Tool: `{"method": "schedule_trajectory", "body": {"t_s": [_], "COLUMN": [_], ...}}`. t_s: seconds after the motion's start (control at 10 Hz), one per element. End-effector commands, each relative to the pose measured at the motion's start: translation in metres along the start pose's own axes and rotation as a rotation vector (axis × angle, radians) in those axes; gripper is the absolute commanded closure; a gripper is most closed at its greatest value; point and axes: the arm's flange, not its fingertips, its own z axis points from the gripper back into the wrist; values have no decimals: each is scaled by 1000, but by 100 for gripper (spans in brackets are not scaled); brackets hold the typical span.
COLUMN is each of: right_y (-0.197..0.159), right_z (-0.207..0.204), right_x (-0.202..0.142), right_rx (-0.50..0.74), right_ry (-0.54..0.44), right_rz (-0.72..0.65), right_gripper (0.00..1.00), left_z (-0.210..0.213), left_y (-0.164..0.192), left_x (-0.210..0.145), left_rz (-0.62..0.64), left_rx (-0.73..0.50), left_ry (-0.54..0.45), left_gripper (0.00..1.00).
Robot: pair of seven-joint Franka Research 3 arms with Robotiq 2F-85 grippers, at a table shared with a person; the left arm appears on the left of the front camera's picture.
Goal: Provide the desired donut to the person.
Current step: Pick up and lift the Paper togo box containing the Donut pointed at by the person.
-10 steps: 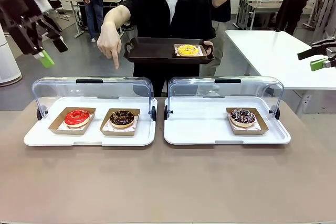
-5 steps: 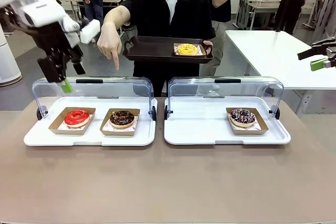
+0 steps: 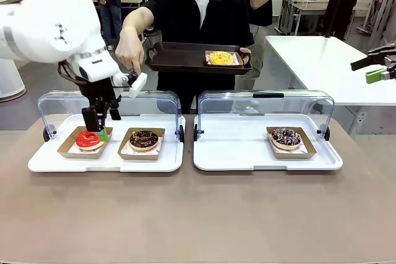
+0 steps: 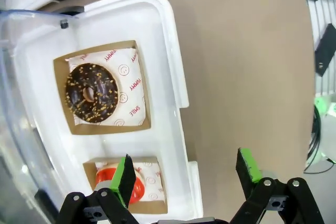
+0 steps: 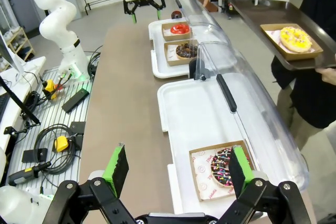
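Observation:
The person (image 3: 198,10) holds a dark tray (image 3: 179,60) carrying a yellow donut (image 3: 221,58) and points a hand (image 3: 128,49) down at the left white tray (image 3: 105,160). That tray holds a red donut (image 3: 88,139) and a chocolate donut (image 3: 143,138), each in a paper box. My left gripper (image 3: 96,128) hangs open well above the left tray's front edge, near the red donut. In the left wrist view the red donut (image 4: 138,190) sits partly behind one finger of the left gripper (image 4: 185,166), with the chocolate donut (image 4: 90,93) farther off. My right gripper (image 5: 177,156) is open and holds nothing.
The right white tray (image 3: 235,153) holds a sprinkled chocolate donut (image 3: 286,136). Clear domed lids (image 3: 108,106) stand open behind both trays. My right gripper (image 3: 374,69) stays off the table's right side. Bare brown tabletop (image 3: 198,214) lies in front of the trays.
My left arm has swung down and to the right, from high at the far left to well above the left tray's front edge. The right arm, the person's tray and the pointing hand stay put.

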Motion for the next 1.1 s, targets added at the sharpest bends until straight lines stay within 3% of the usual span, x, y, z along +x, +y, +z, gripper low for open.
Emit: {"method": "schedule_trajectory", "body": {"t_s": [0.0, 0.3, 1.0], "right_y": [0, 0, 0], "right_z": [-1, -1, -1], "right_x": [0, 0, 0], "right_rx": [1, 1, 1], "right_ry": [-2, -2, -2], "right_rz": [-1, -1, -1], "right_gripper": [0, 0, 0], "left_z": [-26, -61, -59], "left_y": [11, 8, 14], "left_x": [-2, -2, -3], "left_rz": [48, 59, 36], "left_rx": [6, 8, -15], "left_ry": [1, 4, -3], "left_gripper": [0, 0, 0]}}
